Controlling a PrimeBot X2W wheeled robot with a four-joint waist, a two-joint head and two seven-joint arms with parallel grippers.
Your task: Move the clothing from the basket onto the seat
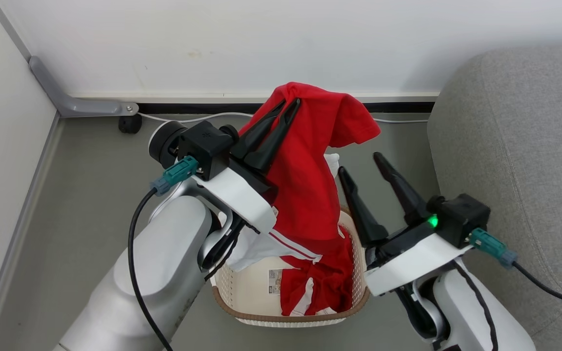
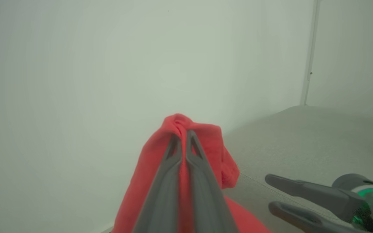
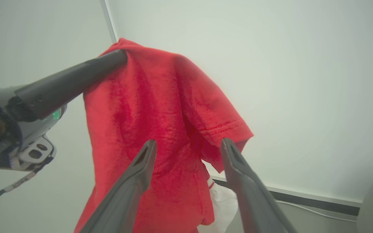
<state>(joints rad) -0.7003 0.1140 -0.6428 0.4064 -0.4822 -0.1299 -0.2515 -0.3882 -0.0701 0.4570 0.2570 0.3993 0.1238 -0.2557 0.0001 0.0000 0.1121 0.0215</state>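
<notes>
Aloft, clothing [image 1: 310,185] in left pincer [image 1: 290,102], above basket [image 1: 249,287]

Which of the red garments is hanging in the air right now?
The shirt pinched at its top by the shut left gripper, draping down from it; the other red garment lies crumpled inside the basket.

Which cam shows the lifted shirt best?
Head view: most of the shirt shows, hanging from the shut left gripper down to the basket. Right wrist view shows its upper part and a sleeve, close up. Left wrist view shows the pinched bunch.
</notes>
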